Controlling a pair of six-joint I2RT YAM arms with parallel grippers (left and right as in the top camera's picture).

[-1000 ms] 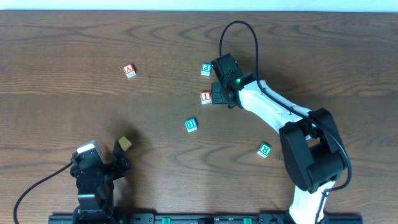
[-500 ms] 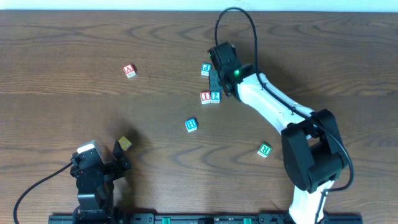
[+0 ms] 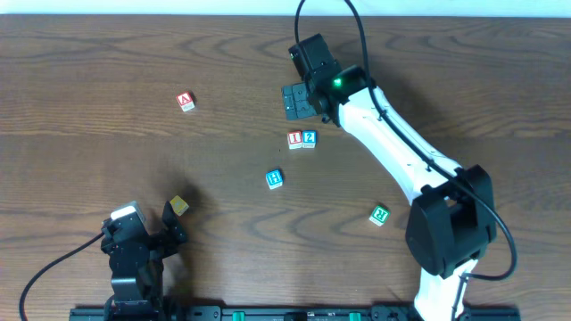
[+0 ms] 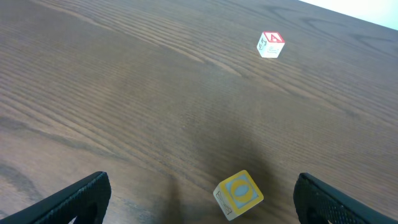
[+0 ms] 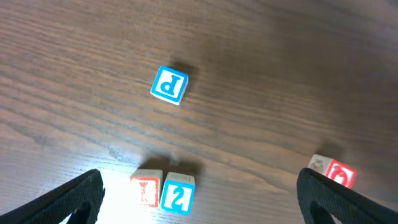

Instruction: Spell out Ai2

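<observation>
Dark wood-grain tabletop (image 3: pixel 107 53), seen from above. Near its middle the red I block (image 3: pixel 295 139) and the blue 2 block (image 3: pixel 309 138) sit touching, I on the left, so the end of the word looks done. The red A block (image 3: pixel 186 101) lies well apart, to the far left. My right gripper (image 3: pixel 299 100) hovers empty just beyond the pair, jaws spread wide. My left gripper (image 4: pixel 205 198) is also spread and empty. Next, I judge, I must fetch the A block and set it flush against the left of the I block.
</observation>
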